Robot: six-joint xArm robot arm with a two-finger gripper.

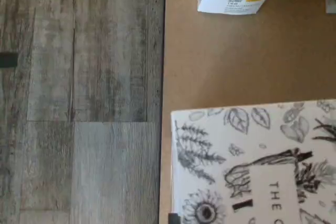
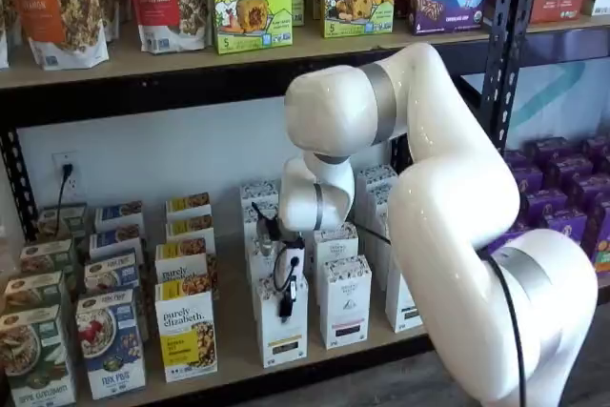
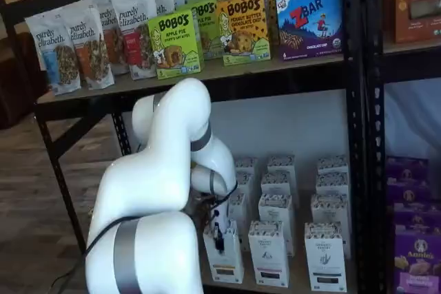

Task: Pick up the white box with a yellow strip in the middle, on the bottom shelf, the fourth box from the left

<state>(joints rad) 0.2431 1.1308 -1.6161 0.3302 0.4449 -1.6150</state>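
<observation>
Two wooden shelves, grey floorboards.

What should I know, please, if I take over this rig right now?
End effector: down at the front face of the white box; only a black finger shows, so I cannot tell whether it is open or closed on the box.
White box: upright at the front of its row on the bottom shelf, with a similar carton beside it.
Done: the approach to the box.
Left: confirm the grip, then lift the box clear of the shelf.
</observation>
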